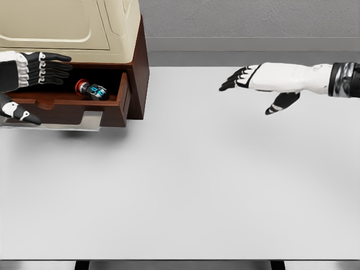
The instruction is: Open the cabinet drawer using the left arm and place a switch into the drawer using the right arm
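A brown cabinet [136, 67] with a cream top stands at the table's far left, its drawer [121, 95] pulled out. Inside the drawer lies the switch [91, 89], a small black body with a red cap and blue marks. My left hand [39, 70] is at the drawer's left end, fingers extended over the opening and thumb below the drawer front, holding nothing. My right hand [250, 81] hovers above the table to the right of the cabinet, fingers spread and empty.
The white table [185, 185] stretches across the view, its front edge near the bottom. A grey wall runs behind it.
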`<state>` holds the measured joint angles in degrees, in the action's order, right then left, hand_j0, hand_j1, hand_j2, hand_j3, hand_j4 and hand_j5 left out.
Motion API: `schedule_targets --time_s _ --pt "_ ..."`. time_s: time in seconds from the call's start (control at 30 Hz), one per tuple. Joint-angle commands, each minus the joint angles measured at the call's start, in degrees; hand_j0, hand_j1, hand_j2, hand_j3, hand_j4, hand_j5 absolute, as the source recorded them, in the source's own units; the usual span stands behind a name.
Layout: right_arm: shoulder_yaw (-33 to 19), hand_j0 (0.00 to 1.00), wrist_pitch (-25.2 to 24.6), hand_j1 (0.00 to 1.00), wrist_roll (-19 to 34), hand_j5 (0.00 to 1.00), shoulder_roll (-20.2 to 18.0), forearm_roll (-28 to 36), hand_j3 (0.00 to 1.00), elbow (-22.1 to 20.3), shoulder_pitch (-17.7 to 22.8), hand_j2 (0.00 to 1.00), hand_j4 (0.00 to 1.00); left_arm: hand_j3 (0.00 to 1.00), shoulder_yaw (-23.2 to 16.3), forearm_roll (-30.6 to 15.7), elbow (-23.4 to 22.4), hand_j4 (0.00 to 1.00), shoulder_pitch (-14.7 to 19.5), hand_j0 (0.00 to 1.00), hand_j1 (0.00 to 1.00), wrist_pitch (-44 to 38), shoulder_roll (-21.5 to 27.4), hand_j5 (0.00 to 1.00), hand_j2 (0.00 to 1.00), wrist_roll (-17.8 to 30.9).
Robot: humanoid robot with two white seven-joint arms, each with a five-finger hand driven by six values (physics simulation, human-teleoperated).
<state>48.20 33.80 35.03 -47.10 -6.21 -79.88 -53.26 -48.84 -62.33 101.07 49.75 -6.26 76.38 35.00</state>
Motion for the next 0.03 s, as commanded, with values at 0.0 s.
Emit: schedule_targets --time_s 0.0 --pt "-0.2 1.0 -0.1 1.0 0.0 1.0 1.9 0.3 1.0 3.6 0.0 1.0 1.0 1.0 0.2 -0.4 0.0 1.0 -0.1 1.0 1.0 0.0 -2.8 1.0 1.0 0.0"
